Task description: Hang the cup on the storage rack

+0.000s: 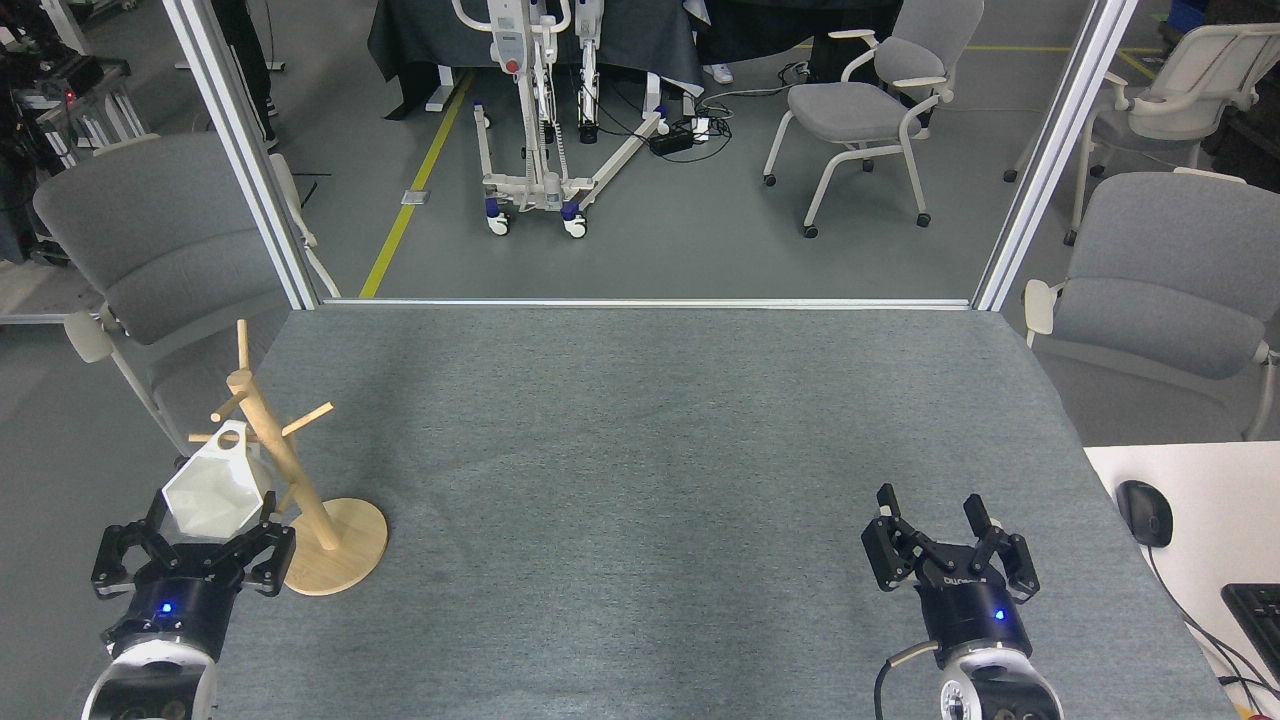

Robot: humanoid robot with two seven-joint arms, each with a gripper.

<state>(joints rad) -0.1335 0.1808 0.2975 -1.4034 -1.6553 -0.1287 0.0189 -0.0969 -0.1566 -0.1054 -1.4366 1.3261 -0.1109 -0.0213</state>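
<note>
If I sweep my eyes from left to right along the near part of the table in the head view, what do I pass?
Left end effector → white cup hanging tilted on a peg → wooden storage rack → bare grey table → right end effector, empty → black mouse on the white side desk.

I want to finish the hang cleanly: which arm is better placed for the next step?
Left. The left gripper sits right under the cup, whose handle is on a peg of the storage rack; it appears open, so it probably only needs to back away. The right gripper is far across the table.
</note>
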